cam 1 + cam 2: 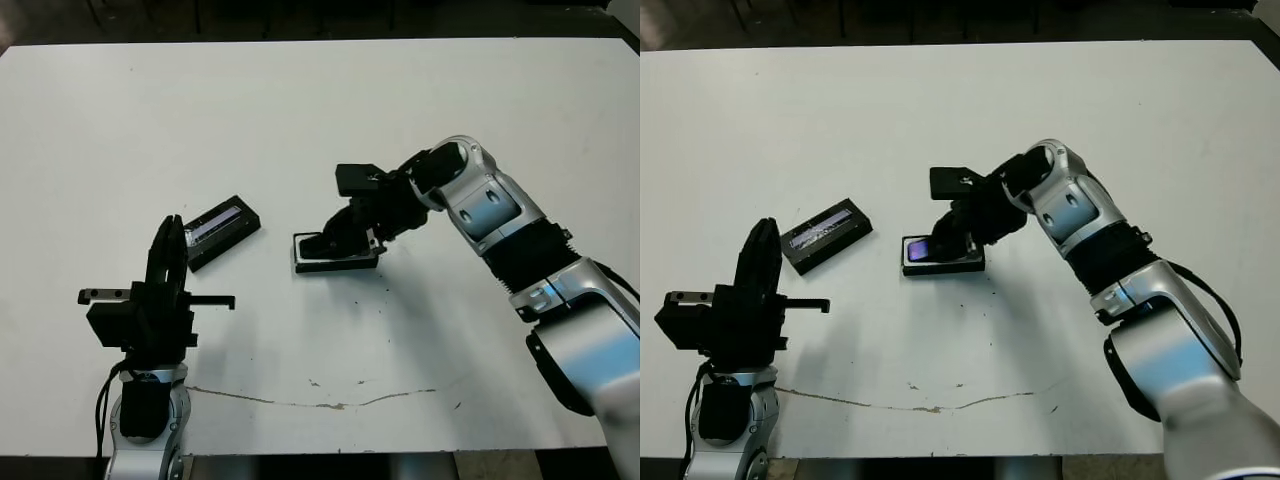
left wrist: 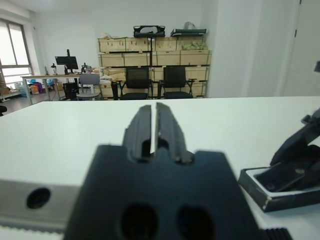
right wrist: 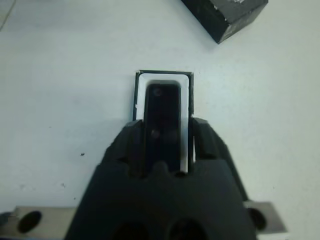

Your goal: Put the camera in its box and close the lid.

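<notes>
Our right gripper [image 3: 162,137] clasps the camera [image 3: 162,117] between its 2 fingers, inside the box [image 1: 943,262]. Our left gripper [image 2: 155,127] is clenched, the lid [image 1: 222,231] just ahead of it.

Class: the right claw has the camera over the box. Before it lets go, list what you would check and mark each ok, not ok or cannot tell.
1. Camera lined up with the box: ok, it lies lengthwise inside the white lining.
2. Camera flat on the box floor: cannot tell; in the left wrist view it looks tilted.
3. Right claw gripping the camera: ok, its fingers flank it on both sides.
4. Lid off the box and free to pick: ok, it lies on the table beside the box, apart from it.
5. Left claw out of the way: ok, shut, holding nothing, near the lid.
</notes>
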You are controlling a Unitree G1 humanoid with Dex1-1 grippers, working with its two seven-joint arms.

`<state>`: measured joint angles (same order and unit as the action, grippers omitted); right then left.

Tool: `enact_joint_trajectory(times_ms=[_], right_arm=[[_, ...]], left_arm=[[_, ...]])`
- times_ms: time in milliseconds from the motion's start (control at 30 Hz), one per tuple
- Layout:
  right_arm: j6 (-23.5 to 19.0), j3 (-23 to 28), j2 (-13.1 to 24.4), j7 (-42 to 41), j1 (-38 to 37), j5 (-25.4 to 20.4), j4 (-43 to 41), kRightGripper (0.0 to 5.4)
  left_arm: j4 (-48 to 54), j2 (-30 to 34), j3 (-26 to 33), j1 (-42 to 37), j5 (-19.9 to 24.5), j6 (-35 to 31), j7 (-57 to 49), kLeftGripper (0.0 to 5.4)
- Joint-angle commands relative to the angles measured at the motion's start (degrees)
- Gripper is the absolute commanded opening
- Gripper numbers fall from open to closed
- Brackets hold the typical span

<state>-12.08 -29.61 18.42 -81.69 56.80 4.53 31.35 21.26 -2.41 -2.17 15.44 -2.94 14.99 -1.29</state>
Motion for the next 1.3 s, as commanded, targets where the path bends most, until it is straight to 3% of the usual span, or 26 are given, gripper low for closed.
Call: enact_joint_trajectory(times_ms=[33, 600, 733, 933, 1000, 1133, 1300], right_arm=[[1.5, 0.8, 0.5, -1.9, 1.3, -0.3, 3.4, 2.52], [2.6, 3.2, 0.9, -2.8, 2.5, -0.5, 6.0, 5.39], [1.5, 6.9, 1.3, -2.7, 2.6, -3.2, 5.7, 5.39], [-6.2, 19.3, 3.5, 5.0, -3.1, -12.4, -5.1, 5.18], [-9.4, 24.1, 3.9, 11.0, -8.3, -15.4, -12.9, 4.91], [-11.8, 33.1, 2.7, 24.1, -20.7, -20.2, -25.3, 4.2], [-8.4, 37.9, 2.3, 36.0, -34.4, -20.3, -35.0, 3.26]], left_arm=[[-0.4, 0.2, 0.1, 1.0, -0.3, -0.6, -0.4, 0.0], [-1.0, 0.3, 0.2, 1.2, -0.4, 0.4, -0.3, 0.0], [-0.8, 0.3, 0.2, 1.4, -0.2, 0.3, -0.3, 0.0], [-0.1, 0.3, 0.7, 1.7, -0.4, -0.1, -0.7, 0.0], [0.1, 0.5, 1.1, 1.7, -0.1, -0.2, -0.6, 0.0], [1.2, 1.2, 2.3, 2.0, 0.5, -0.6, -0.2, 0.0], [2.8, 2.9, 4.6, 1.5, 0.8, -1.3, 0.8, 0.0]])
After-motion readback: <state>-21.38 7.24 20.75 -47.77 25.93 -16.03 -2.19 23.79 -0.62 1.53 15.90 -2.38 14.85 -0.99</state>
